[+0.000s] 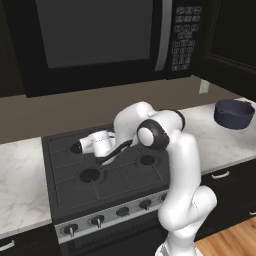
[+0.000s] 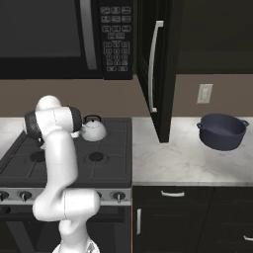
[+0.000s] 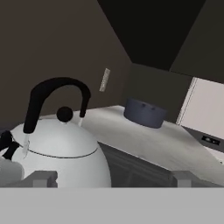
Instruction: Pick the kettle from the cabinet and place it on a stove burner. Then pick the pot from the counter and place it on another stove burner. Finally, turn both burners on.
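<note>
Right base view shows the kettle [image 2: 93, 130] already sitting on a rear stove burner [image 2: 96, 157], apparently released by the fingers [image 3: 109, 177] spread wide beside it, while the pot [image 2: 222, 131] waits on the worktop [image 2: 173, 163] and both burners look unlit.

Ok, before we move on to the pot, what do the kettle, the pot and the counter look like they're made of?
Kettle: probably polished metal, judging by its pale silvery sheen; the arched handle and lid knob are matte black, maybe plastic. Pot: dark blue-grey with a dull, even finish, possibly enamelled or coated metal; hard to tell. Counter: looks like stone, white with grey marbled veining.
</note>
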Motion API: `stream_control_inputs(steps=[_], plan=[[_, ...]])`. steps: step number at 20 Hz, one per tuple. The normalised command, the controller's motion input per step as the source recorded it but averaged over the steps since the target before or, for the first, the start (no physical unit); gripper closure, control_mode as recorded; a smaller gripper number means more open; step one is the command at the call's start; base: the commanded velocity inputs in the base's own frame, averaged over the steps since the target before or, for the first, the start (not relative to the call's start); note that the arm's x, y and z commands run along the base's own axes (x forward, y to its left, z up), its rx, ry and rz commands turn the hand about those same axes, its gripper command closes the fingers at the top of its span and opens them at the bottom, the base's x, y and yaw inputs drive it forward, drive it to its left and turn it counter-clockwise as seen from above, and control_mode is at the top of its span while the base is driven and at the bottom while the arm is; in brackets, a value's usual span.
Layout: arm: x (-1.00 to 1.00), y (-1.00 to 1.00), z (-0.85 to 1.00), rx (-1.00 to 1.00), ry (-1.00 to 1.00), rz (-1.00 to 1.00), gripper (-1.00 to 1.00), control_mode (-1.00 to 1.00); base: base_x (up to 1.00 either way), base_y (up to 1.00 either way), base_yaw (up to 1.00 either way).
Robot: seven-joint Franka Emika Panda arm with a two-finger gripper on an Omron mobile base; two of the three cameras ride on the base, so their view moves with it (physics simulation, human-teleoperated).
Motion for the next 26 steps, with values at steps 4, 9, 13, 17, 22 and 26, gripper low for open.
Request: stream_control_inputs(steps=[4, 9, 13, 17, 22, 26], plan=[[0.05, -0.16, -0.14, 0.03, 0.01, 0.0, -1.0, -1.0, 0.0, 0.0, 0.0], [0.07, -0.2, -0.12, 0.04, 0.01, 0.0, -1.0, -1.0, 0.0, 0.0, 0.0], [0.08, -0.2, -0.11, 0.03, 0.0, 0.0, -1.0, -1.0, 0.0, 0.0, 0.0], [0.1, -0.21, -0.12, 0.03, 0.01, 0.0, -1.0, -1.0, 0.0, 0.0, 0.0], [0.07, -0.16, -0.13, 0.03, 0.01, 0.0, -1.0, -1.0, 0.0, 0.0, 0.0], [-0.05, 0.01, -0.08, 0.0, 0.0, 0.0, -1.0, -1.0, 0.0, 0.0, 0.0]])
